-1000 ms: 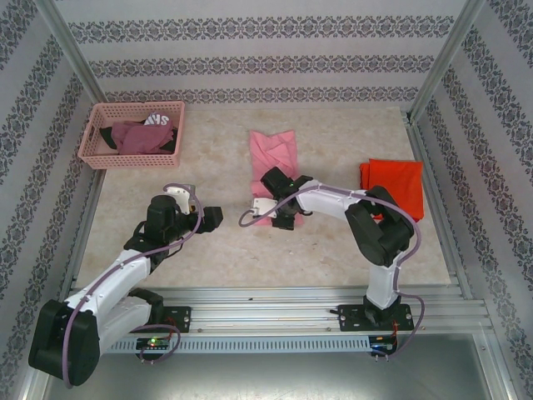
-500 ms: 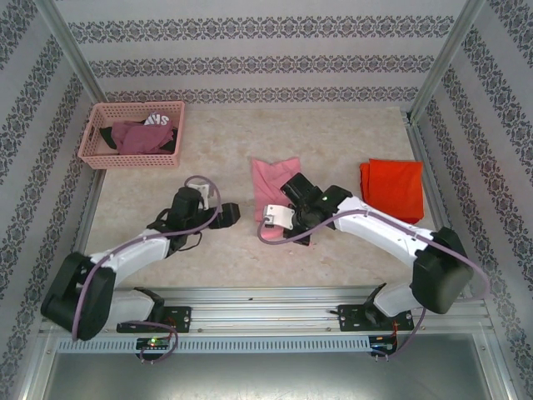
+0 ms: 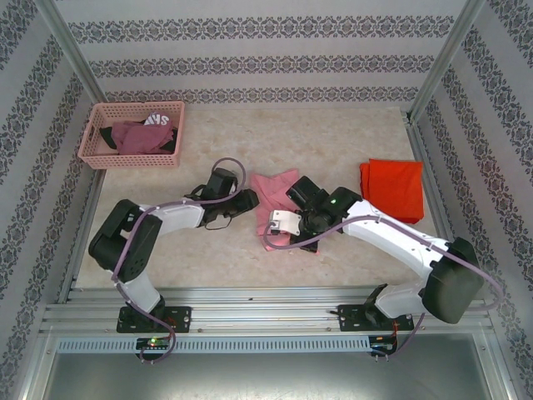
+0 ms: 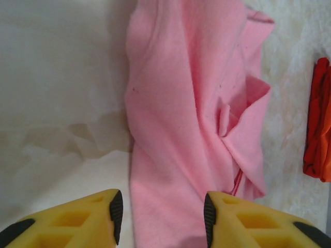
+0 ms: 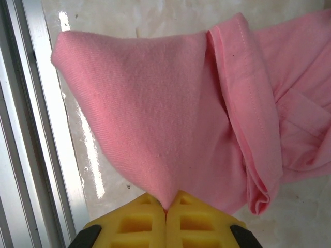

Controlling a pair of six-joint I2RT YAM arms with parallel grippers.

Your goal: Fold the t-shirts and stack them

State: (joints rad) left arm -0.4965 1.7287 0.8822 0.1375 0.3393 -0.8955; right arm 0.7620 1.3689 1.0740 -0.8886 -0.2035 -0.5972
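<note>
From above, the right arm [image 3: 387,235] covers its own fingertips and the near part of the pink t-shirt [image 3: 271,188]. In the left wrist view the right edge cuts off the orange-red t-shirt [image 4: 316,124], and the pink one runs off the bottom edge. The white print [image 3: 158,120] in the basket [image 3: 92,152] is too small to read.

Overhead looks down; both close wrist views share the pink tee [image 3: 271,192].

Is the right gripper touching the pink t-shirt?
Touching. The right wrist view shows the right gripper pinched shut on a fold of the pink t-shirt.
</note>
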